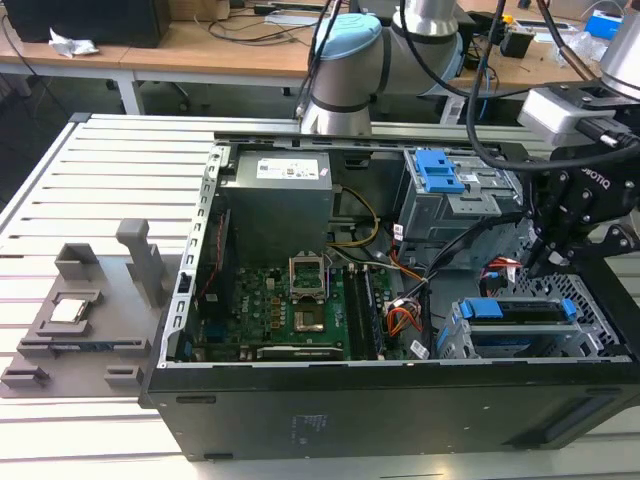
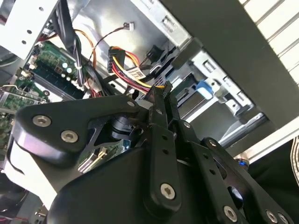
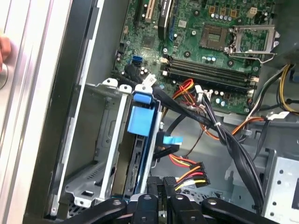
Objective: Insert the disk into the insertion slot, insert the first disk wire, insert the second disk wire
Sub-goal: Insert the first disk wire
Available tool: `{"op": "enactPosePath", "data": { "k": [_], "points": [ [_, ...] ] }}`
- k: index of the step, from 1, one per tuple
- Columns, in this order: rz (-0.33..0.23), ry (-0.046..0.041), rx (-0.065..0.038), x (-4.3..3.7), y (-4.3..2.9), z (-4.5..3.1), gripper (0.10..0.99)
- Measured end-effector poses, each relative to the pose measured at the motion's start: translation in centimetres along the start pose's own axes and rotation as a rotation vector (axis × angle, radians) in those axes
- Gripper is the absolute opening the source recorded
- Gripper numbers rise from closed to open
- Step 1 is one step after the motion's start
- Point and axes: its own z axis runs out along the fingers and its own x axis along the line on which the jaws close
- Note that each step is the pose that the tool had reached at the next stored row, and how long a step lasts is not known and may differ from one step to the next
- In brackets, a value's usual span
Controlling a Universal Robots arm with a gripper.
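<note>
The disk (image 1: 515,312) sits in the insertion slot (image 1: 600,335), a low perforated silver cage at the case's front corner on the exterior view's right. Its blue carrier tab (image 3: 141,119) shows between the cage walls (image 3: 100,140). My gripper (image 1: 540,262) hangs just above and behind the cage. In both wrist views its fingers (image 2: 159,121) are pressed together on the black plug of a red, yellow and black disk wire (image 3: 187,175); the gripper's tip (image 3: 162,183) is beside the disk's rear end. A blue-ended flat wire (image 3: 170,140) lies loose nearby.
The open case holds a green motherboard (image 1: 300,300), a grey power supply (image 1: 280,195) and a taller grey cage with a blue latch (image 1: 440,170). Black cable bundles (image 3: 224,135) cross behind the disk. A grey fixture with a chip (image 1: 75,310) lies on the slatted table.
</note>
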Motion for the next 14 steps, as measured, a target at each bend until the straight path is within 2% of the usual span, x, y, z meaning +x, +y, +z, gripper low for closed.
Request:
{"op": "enactPosePath", "data": {
  "k": [2,5,9,11,14],
  "points": [
    [0.0,0.0001,0.0,0.48,0.51,0.12,0.169],
    [0.0,0.0,0.0,1.21,0.7,0.33,0.169],
    [0.013,-0.0003,-0.001,1.37,0.73,0.55,0.169],
    [0.066,-0.0028,-0.005,1.36,0.72,0.66,0.169],
    [0.111,-0.0048,-0.009,1.35,0.71,0.74,0.169]
  ]
}}
